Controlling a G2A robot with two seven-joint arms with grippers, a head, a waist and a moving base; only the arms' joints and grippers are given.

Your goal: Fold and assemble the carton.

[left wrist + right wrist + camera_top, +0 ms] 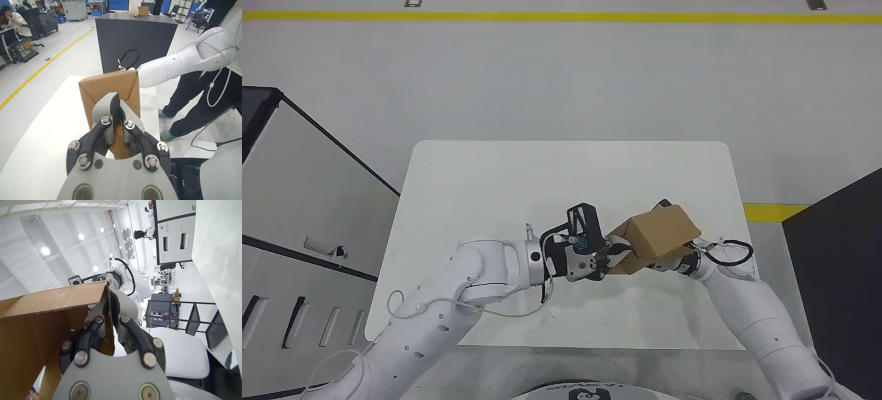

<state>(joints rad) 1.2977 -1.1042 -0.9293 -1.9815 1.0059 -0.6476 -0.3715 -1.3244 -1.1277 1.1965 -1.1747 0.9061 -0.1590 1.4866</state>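
Left gripper: the left gripper (117, 106) has its two dark-padded fingers pressed nearly together, pinching a brown flap of the carton that runs up between them from the finger bases. In the top view the left gripper (614, 256) meets the carton's end that faces it.
Right gripper: the right gripper (110, 306) is clamped on a wall of the carton; the raw corrugated edge sits between its fingers, one finger inside the box and one outside. In the top view the right gripper (674, 262) lies under the carton's opposite end.
Carton: the carton (660, 232) is a brown corrugated box held between the two grippers, tilted and off the table. From the left gripper, the carton (107, 85) stands directly ahead as a closed face with diagonal crease lines. From the right gripper, the carton (47, 306) is open, its inside wall just beside the fingers.
Cable: a black cable loop (130, 58) rises just beyond the carton's far top edge, at the right arm's wrist.
Table: the white table (492, 200) lies beneath both grippers and spreads outward past them.
Surroundings: a black cabinet (136, 37) stands beyond the table, straight ahead of the left gripper. A grey cabinet (302, 200) stands off the table's other side, behind the left arm. A yellow floor line (542, 16) runs well beyond the table.
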